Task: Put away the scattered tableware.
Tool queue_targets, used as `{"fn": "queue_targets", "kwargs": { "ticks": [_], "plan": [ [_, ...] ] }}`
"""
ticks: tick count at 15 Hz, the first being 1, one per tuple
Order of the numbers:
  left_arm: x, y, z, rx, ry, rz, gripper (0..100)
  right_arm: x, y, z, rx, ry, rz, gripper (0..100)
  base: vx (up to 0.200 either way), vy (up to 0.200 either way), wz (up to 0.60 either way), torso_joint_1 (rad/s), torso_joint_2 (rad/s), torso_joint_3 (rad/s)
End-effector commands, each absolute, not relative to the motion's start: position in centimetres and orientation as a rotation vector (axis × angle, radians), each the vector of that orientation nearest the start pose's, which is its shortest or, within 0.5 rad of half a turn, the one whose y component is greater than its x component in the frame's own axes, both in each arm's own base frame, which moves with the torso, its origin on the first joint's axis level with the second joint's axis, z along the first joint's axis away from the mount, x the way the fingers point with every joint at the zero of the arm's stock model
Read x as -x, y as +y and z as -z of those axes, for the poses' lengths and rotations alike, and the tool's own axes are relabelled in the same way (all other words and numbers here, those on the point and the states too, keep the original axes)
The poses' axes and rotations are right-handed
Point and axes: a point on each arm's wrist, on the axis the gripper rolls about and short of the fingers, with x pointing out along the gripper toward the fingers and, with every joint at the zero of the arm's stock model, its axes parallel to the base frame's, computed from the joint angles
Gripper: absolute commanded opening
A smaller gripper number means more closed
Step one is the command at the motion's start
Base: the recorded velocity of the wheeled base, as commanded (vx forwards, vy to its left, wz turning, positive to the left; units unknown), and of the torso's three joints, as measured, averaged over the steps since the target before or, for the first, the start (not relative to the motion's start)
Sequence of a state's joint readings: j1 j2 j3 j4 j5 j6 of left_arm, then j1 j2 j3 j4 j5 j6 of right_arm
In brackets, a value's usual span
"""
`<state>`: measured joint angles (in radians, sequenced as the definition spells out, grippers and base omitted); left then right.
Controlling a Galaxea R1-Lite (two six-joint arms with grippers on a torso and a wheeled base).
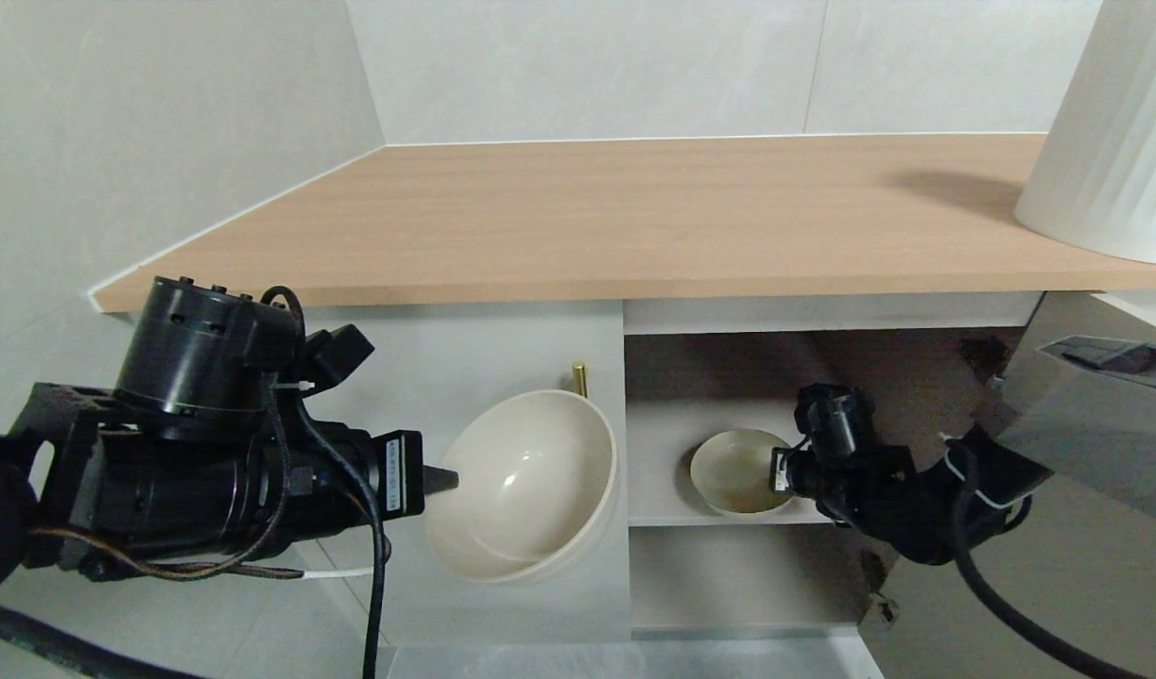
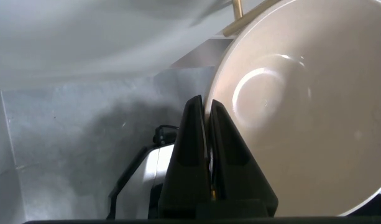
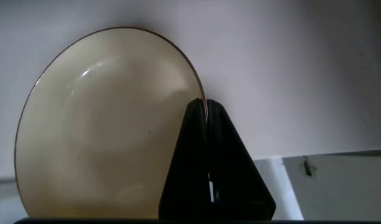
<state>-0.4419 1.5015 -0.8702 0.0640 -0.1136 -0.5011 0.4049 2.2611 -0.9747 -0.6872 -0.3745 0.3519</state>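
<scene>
Pinching the rim of a large cream ceramic bowl, the left gripper holds it before the closed grey door. The right gripper, clamped on a small cream dish, sits inside the open shelf, nearer storage.

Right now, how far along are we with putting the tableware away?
Done: the cabinet is open. In hand: the right gripper is shut on the small dish over the shelf; the left gripper holds the large bowl by its rim before the closed door. Left: release the dish, then shelve the bowl.
</scene>
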Motion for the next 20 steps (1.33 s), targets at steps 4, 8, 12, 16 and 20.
{"fn": "queue_targets", "kwargs": {
  "ticks": [4, 8, 12, 16, 20],
  "plan": [
    [-22.0, -10.7, -19.0, 0.353, 0.815, 0.343, 0, -38.3, 13.9, 0.7, -0.098, 0.594, 0.131, 0, 0.0, 0.0, 0.0, 0.0, 0.0, 0.0],
    [-22.0, -10.7, -18.9, 0.352, 0.817, 0.342, 0, -39.3, 13.8, 0.4, -0.111, 0.56, 0.157, 0, 0.0, 0.0, 0.0, 0.0, 0.0, 0.0],
    [-22.1, -10.7, -18.8, 0.351, 0.82, 0.341, 0, -40.0, 13.9, -0.1, -0.123, 0.529, 0.161, 0, 0.0, 0.0, 0.0, 0.0, 0.0, 0.0],
    [-22.3, -10.8, -18.6, 0.349, 0.829, 0.337, 0, -40.4, 14.1, 0.2, -0.122, 0.524, 0.171, 0, 0.0, 0.0, 0.0, 0.0, 0.0, 0.0],
    [-22.3, -10.8, -18.5, 0.348, 0.833, 0.336, 0, -40.4, 14.1, 0.0, -0.123, 0.521, 0.17, 100, 0.0, 0.0, 0.0, 0.0, 0.0, 0.0]
  ]
}}
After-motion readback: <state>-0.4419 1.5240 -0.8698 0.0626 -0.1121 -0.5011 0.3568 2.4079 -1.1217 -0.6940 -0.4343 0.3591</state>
